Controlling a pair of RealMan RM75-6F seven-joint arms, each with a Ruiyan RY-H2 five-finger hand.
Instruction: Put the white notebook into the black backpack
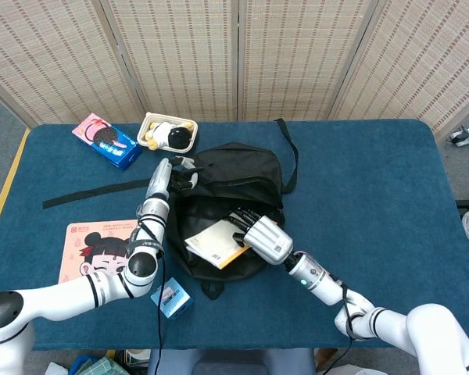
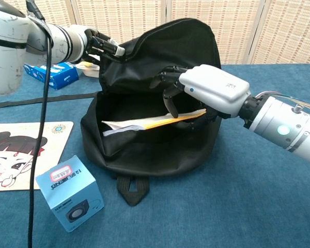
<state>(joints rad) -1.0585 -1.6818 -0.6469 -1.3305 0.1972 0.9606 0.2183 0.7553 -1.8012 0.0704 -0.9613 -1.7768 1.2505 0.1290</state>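
Observation:
The black backpack lies open in the middle of the blue table. My left hand grips its upper rim and holds the mouth up. The white notebook, white pages with an orange cover edge, lies nearly flat inside the opening. My right hand holds the notebook's right end, fingers curled over it, reaching into the bag's mouth.
A small blue speaker box stands in front of the bag's left corner. A cartoon mat lies at the left. A cookie box, a snack tray and a black strap lie further back left.

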